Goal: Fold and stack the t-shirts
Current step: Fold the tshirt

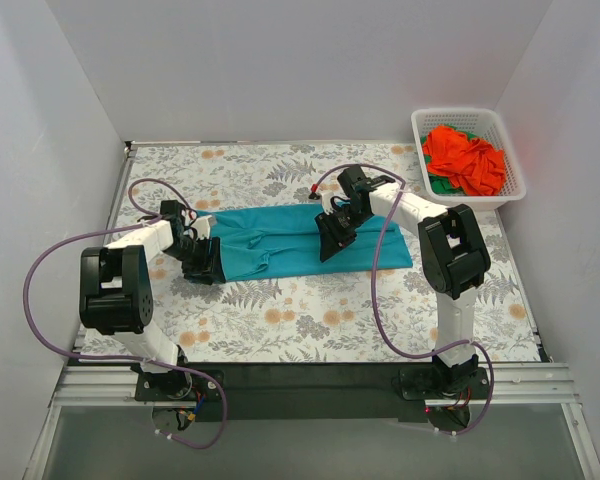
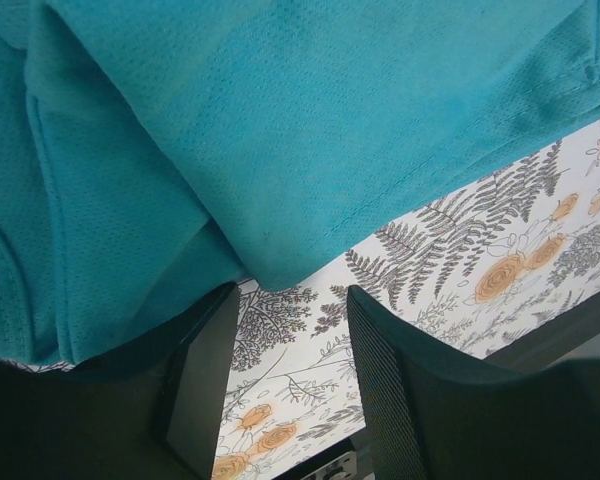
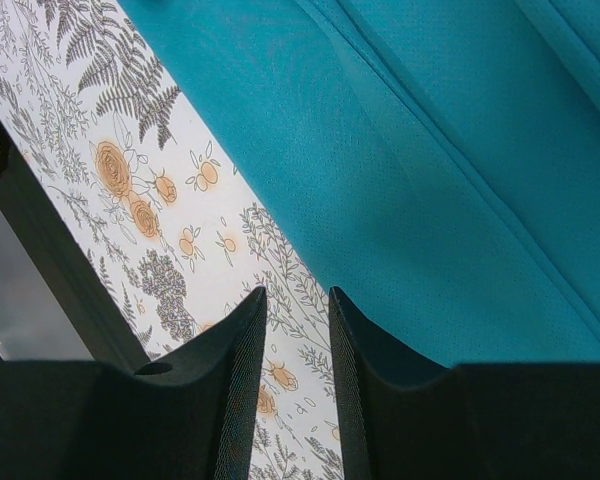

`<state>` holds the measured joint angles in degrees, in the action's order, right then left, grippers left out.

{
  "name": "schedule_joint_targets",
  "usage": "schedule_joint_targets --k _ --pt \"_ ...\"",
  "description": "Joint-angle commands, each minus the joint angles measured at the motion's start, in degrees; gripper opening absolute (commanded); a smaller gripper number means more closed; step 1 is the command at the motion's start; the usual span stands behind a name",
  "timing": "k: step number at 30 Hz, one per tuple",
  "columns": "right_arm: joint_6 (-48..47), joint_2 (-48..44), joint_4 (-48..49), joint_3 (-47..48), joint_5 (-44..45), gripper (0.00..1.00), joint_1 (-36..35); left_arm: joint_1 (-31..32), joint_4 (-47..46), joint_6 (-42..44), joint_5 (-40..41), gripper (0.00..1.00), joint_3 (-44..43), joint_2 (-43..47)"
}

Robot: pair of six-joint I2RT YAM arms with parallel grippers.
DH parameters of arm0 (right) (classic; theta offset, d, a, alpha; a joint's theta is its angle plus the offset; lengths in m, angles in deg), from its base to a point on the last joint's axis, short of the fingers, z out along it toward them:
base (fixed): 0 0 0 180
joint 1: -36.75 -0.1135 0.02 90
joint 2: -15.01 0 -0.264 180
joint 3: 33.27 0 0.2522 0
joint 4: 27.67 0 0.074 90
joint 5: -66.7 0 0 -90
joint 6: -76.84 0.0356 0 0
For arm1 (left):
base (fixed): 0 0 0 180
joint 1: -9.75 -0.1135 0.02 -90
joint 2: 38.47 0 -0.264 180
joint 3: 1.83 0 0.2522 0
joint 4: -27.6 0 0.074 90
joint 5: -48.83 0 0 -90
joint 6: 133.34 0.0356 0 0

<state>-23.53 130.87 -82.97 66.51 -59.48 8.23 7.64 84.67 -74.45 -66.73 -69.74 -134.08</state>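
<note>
A teal-blue soft cloth t-shirt (image 1: 280, 252), folded into a long band, is laid at the centre of the floral-patterned table (image 1: 300, 325). At its 9 o'clock end the left gripper (image 1: 202, 262) is closing, with only table seen between its fingers. Toward 3 o'clock the right gripper (image 1: 335, 238) is narrowly parted at the cloth's edge, grasping nothing. A crumpled bright orange-red shirt (image 1: 465, 160) and a partly hidden green one (image 1: 438, 184) are kept in the white plastic lattice basket (image 1: 467, 203) at 2 o'clock.

This looks like a robotics lab test cell: plain white panel walls (image 1: 280, 70) box in a small tabletop (image 1: 310, 325) spread with a floral-print cover. The left arm (image 1: 115, 290) and the right arm (image 1: 450, 250) are bolted to an aluminium rail (image 1: 310, 385) at its near edge, with purple cables (image 1: 26, 295) looping loose from them
</note>
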Motion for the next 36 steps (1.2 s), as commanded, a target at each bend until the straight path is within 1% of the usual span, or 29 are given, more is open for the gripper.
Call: schedule_joint_targets --k 1,5,6,7,8,9,15,18,25,31,34,36 --pt "0.2 -2.5 0.7 -0.1 -0.5 0.37 0.0 0.4 -2.1 1.4 7.3 0.46 0.7 -0.7" --pt "0.0 -2.6 0.7 -0.3 -0.4 0.37 0.0 1.3 -2.3 0.7 4.9 0.38 0.1 -1.8" --pt "-0.1 -2.6 0.6 -0.3 -0.2 0.37 0.0 1.3 -2.4 0.5 4.6 0.35 -0.2 -2.2" --pt "-0.1 -2.6 0.7 -0.4 -0.1 0.37 0.0 1.3 -2.4 0.4 4.4 0.33 -0.5 -2.3" --pt "-0.1 -2.6 0.6 -0.5 -0.1 0.37 0.1 1.3 -2.4 0.4 4.1 0.27 -0.9 -2.4" --pt "-0.1 -2.7 0.7 -0.6 0.0 0.37 0.0 1.3 -2.1 0.4 3.7 0.25 -1.1 -2.5" --pt "-0.2 -2.4 0.6 -0.6 -0.1 0.37 0.1 1.3 0.1 -0.4 -0.7 0.12 -4.5 -1.5" --pt "-0.3 -2.4 0.7 -0.6 0.0 0.36 0.1 1.3 0.9 -1.0 -2.1 0.01 -5.9 -0.9" --pt "-0.5 -2.3 0.6 -1.6 2.1 0.33 0.6 1.3 4.8 -1.6 -4.1 0.00 -10.1 -1.0" --pt "-0.5 -2.2 0.8 -1.9 2.3 0.32 0.8 1.3 6.6 -1.4 -4.6 0.00 -12.6 -1.1" --pt "-0.9 -2.2 0.7 -2.3 2.6 0.32 1.0 1.3 6.3 -2.2 -5.5 0.00 -15.8 -2.3" --pt "-1.0 -2.3 0.6 -2.6 2.8 0.32 1.2 1.3 6.1 -2.7 -5.6 0.00 -19.6 -3.6"
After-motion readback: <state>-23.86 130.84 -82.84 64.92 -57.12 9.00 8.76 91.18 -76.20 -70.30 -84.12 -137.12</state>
